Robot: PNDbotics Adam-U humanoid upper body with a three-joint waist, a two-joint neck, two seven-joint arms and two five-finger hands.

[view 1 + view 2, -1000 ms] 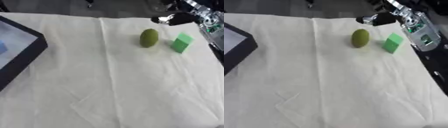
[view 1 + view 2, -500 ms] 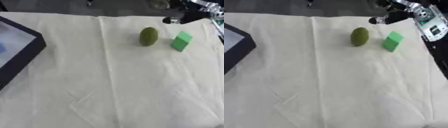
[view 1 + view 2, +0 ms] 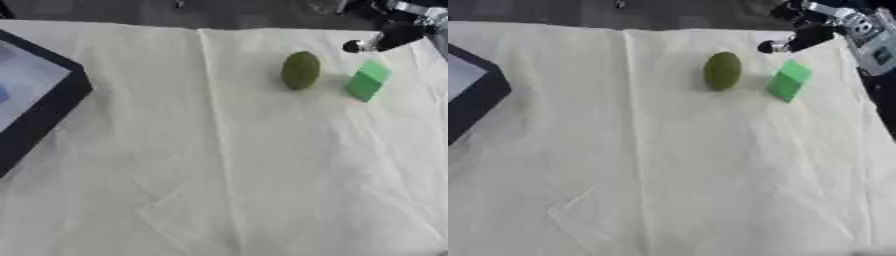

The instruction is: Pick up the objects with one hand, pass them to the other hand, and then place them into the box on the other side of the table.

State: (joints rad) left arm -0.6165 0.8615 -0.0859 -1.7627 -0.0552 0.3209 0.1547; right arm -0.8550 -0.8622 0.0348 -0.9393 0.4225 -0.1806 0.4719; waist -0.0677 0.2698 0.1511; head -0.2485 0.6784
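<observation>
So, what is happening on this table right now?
The robot's right hand is in the far right corner, above the cloth-covered table and beyond a green block; it holds nothing. An olive-green oval object lies just left of the block, the two apart. Neither is picked up yet. The dark-rimmed box waits at the left edge, with something blue inside. The left hand is not in view.

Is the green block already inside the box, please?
No, the green block lies on the cloth beside the olive-green oval object, far from the box at the left edge.
</observation>
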